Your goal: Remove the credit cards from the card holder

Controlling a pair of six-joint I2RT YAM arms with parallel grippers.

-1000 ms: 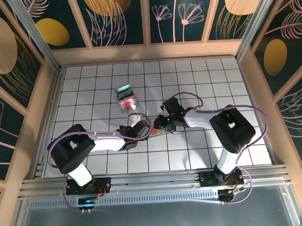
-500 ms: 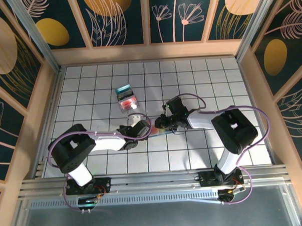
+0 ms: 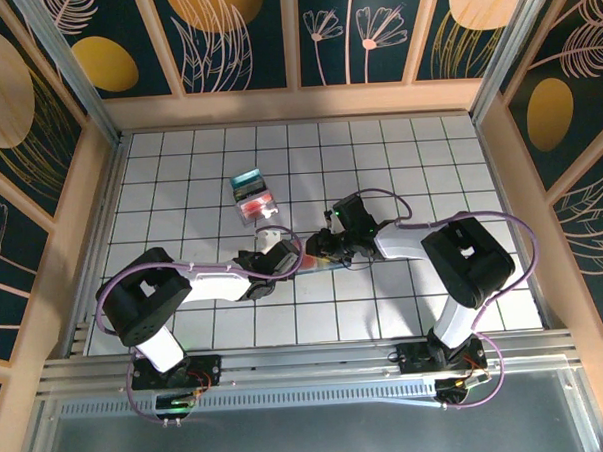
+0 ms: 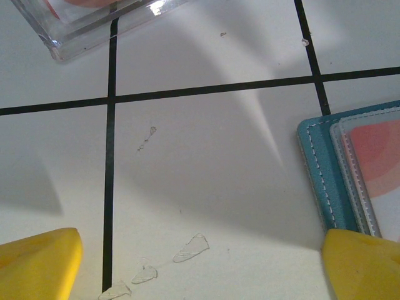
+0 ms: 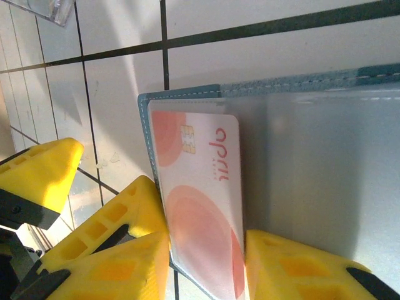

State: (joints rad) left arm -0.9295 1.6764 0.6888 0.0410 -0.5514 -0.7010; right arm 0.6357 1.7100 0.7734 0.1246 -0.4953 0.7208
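Observation:
The card holder (image 3: 319,267) lies open on the white tiles between my two grippers, its teal edge (image 4: 315,169) and blue-grey inside (image 5: 312,162) showing. One pink-and-white credit card (image 5: 200,181) sits in its left clear pocket, seen as well in the left wrist view (image 4: 378,162). My right gripper (image 5: 203,244) (image 3: 326,249) stands low over that card, jaws partly open, one yellow finger to each side of the card's near end. My left gripper (image 4: 201,250) (image 3: 283,255) is wide open on bare tile, its right finger (image 4: 362,265) at the holder's corner.
A clear plastic box (image 3: 253,196) with a teal and a red card in it stands two tiles beyond the grippers, its corner visible from both wrists (image 4: 94,25) (image 5: 37,7). Wooden walls (image 3: 100,195) ring the tiled floor.
The right gripper has turned slightly in place over the holder and its jaws have spread a little. The left arm has stayed still.

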